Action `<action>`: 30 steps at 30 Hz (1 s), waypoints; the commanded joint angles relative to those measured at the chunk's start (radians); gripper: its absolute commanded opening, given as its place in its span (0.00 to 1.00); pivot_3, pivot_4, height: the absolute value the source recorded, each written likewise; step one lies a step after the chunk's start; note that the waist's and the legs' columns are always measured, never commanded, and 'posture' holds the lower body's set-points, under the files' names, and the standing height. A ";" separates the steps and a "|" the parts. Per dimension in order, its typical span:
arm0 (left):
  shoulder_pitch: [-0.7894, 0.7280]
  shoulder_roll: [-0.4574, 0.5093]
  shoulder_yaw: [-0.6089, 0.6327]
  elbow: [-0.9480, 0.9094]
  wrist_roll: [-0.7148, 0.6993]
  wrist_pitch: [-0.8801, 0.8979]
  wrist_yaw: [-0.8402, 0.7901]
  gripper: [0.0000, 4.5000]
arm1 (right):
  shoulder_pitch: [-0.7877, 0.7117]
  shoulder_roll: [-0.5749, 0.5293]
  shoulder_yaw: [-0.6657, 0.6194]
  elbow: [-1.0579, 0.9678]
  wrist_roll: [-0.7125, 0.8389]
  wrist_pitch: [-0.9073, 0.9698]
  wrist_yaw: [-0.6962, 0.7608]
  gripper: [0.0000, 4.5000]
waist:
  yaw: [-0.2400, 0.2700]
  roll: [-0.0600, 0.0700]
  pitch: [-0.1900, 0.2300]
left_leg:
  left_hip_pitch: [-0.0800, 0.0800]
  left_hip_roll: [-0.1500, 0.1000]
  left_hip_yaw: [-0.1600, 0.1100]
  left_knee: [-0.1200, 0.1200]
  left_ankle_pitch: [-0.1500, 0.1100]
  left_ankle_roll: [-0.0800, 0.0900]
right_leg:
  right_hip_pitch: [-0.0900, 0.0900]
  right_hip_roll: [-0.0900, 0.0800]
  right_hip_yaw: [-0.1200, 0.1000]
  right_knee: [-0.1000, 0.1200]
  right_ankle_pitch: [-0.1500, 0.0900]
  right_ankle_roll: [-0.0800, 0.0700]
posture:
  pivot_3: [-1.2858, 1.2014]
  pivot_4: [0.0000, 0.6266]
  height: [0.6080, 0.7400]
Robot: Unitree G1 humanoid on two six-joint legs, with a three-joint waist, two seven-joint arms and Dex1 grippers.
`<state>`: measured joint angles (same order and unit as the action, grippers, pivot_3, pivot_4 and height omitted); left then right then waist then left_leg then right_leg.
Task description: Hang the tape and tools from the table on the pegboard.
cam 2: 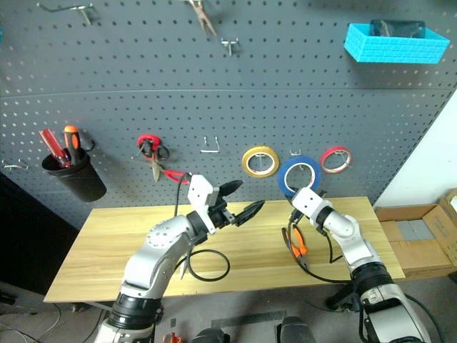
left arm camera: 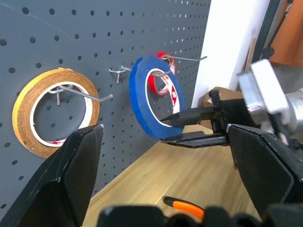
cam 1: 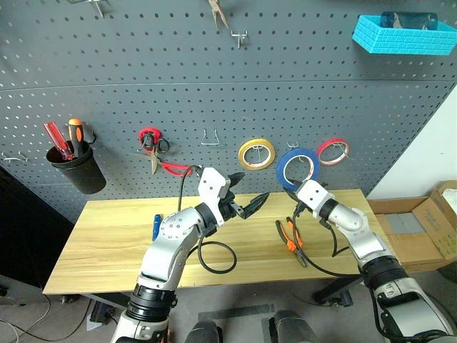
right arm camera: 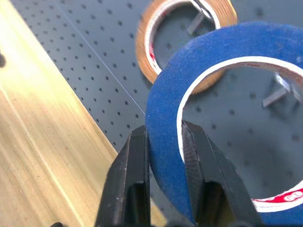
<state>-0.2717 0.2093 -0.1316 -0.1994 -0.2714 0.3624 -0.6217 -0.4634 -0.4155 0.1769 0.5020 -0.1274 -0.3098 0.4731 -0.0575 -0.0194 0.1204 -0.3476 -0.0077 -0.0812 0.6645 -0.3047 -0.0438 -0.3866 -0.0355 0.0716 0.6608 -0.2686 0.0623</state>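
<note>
- Tape (right arm camera: 222,71), a blue roll, is sitting against the pegboard (cam 1: 178,71) between the yellow roll (cam 1: 257,153) and the thin red roll (cam 1: 333,151); whether it is hanging on its hook I cannot tell.
- My right claw (right arm camera: 165,142) is pinching its lower rim, one finger inside the ring, one outside.
- I am judging it light, stiff and slick-sided, so the rim is the place to hold.
- My left claw (cam 1: 246,200) is hanging wide open, gripping nothing.
- Pliers (cam 1: 291,239) are lying near the table's (cam 1: 114,236) right edge, scissors (cam 1: 156,227) toward the left.
- Wood looks flat and smooth; cardboard boxes (cam 1: 428,229) are standing beyond the right edge.
</note>
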 commanded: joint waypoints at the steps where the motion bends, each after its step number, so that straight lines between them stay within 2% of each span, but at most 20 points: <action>1: 0.003 0.006 -0.016 -0.030 0.003 -0.030 -0.005 1.00 | 0.012 0.004 -0.041 -0.070 0.032 0.060 -0.006 0.44 | 0.000 0.000 0.000 | 0.000 0.000 0.000 0.000 0.000 0.000 | 0.000 0.000 0.000 0.000 0.000 0.000 | 0.51 0.12 1.00; 8: 0.028 0.007 -0.038 -0.038 0.004 -0.031 -0.001 1.00 | 0.152 -0.003 -0.052 -0.232 0.059 0.174 0.010 0.96 | 0.001 0.000 0.000 | 0.000 0.000 0.000 0.000 0.000 0.000 | 0.000 0.000 0.000 0.000 0.000 0.000 | 0.51 0.16 1.00; 9: 0.041 0.010 -0.043 -0.044 0.005 -0.029 -0.001 1.00 | 0.181 -0.003 -0.058 -0.267 0.061 0.201 0.004 0.99 | 0.002 0.001 0.000 | 0.000 0.000 0.000 0.000 0.000 0.001 | 0.000 0.000 0.000 0.000 0.000 0.000 | 0.51 0.16 1.00; 12: 0.092 0.025 -0.052 -0.073 0.001 -0.020 -0.006 1.00 | 0.255 0.004 -0.072 -0.380 0.052 0.345 -0.018 0.99 | 0.001 0.002 0.003 | 0.000 0.000 0.000 -0.001 0.000 0.001 | 0.000 0.000 0.000 -0.001 0.000 0.000 | 0.51 0.20 1.00; 16: 0.189 0.090 -0.085 -0.052 0.043 -0.077 -0.043 1.00 | 0.290 0.066 -0.099 -0.509 0.093 0.724 -0.056 0.99 | -0.002 0.005 0.008 | 0.001 0.000 -0.001 -0.001 0.000 0.001 | 0.000 0.000 0.000 0.001 0.000 0.000 | 0.51 0.23 1.00; 20: 0.262 0.162 -0.128 -0.025 0.106 -0.131 -0.069 1.00 | 0.227 0.150 -0.116 -0.561 0.117 1.066 -0.116 0.99 | 0.000 0.009 0.024 | 0.002 0.001 -0.001 -0.001 0.000 0.001 | 0.001 0.001 0.000 0.001 -0.001 -0.001 | 0.51 0.28 1.00; 23: 0.302 0.192 -0.139 -0.030 0.119 -0.144 -0.078 1.00 | 0.137 0.249 -0.208 -0.557 0.142 1.377 -0.217 0.99 | 0.002 0.011 0.041 | 0.001 0.000 -0.002 -0.001 0.000 0.001 | 0.000 0.001 -0.001 0.001 -0.001 -0.001 | 0.51 0.31 1.00; 27: 0.332 0.203 -0.125 -0.046 0.112 -0.143 -0.079 1.00 | 0.053 0.300 -0.237 -0.565 0.155 1.572 -0.258 0.99 | 0.005 0.013 0.055 | -0.001 0.000 -0.005 -0.002 0.000 0.001 | -0.002 0.000 -0.002 0.001 -0.001 -0.001 | 0.51 0.34 1.00; 30: 0.338 0.204 -0.126 -0.058 0.112 -0.140 -0.072 1.00 | 0.014 0.312 -0.237 -0.559 0.166 1.645 -0.276 0.99 | 0.004 0.013 0.070 | -0.002 0.000 -0.007 -0.003 -0.001 0.001 | -0.003 -0.001 -0.002 0.000 -0.001 -0.002 | 0.51 0.37 1.00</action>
<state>0.0632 0.4116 -0.2675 -0.2101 -0.1543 0.2367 -0.6928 -0.4365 -0.1045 -0.0516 -0.0246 0.0257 1.2988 0.2074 -0.0538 -0.0060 0.1902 -0.3509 -0.0072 -0.0887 0.6610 -0.3055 -0.0423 -0.3899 -0.0360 0.0686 0.6599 -0.2701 0.0604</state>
